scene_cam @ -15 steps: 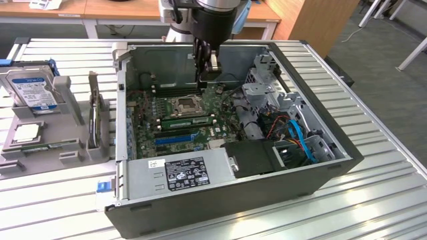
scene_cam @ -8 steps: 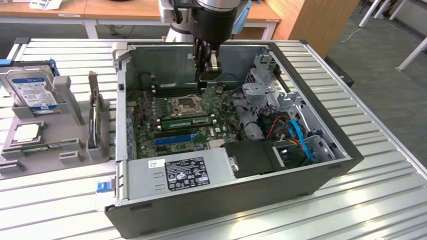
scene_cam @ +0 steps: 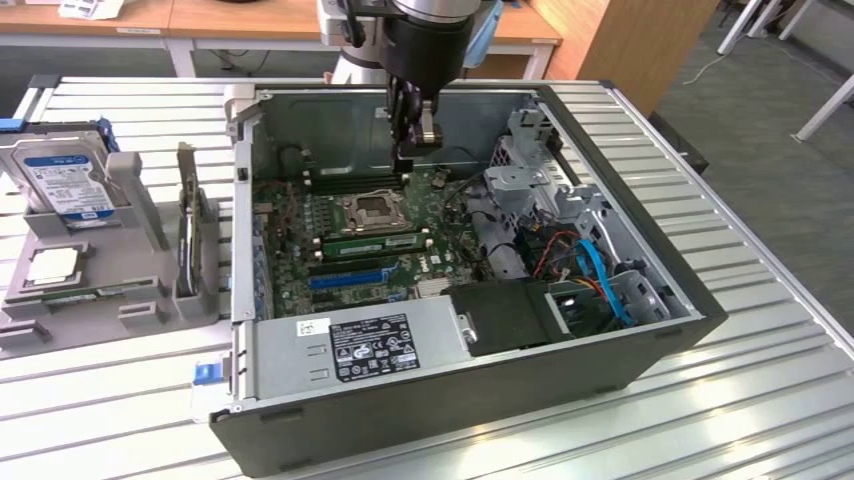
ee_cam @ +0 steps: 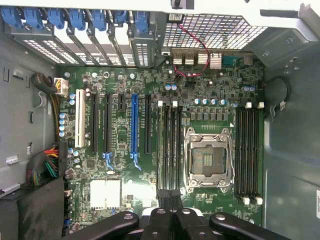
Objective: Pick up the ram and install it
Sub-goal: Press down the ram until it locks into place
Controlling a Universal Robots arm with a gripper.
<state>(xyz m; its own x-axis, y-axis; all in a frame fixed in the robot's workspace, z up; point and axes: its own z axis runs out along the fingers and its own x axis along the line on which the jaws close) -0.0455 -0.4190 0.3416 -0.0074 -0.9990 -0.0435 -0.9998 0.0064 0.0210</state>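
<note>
**Robot arm, end section.** The black cylindrical wrist housing serves as reference. Above it sits a silver-grey ring. Behind it, toward the exterior view's right, is something light-blue. Below the housing is the gripper, with slim black fingers on black link bars, round pivot pins, and a pale block between the bars.

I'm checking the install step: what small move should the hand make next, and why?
Probably ease straight down and press on the ram. The hand is shut, holding nothing, above the motherboard, and the ram already stands in a slot beside the processor socket; whether it has latched I cannot tell.
</note>
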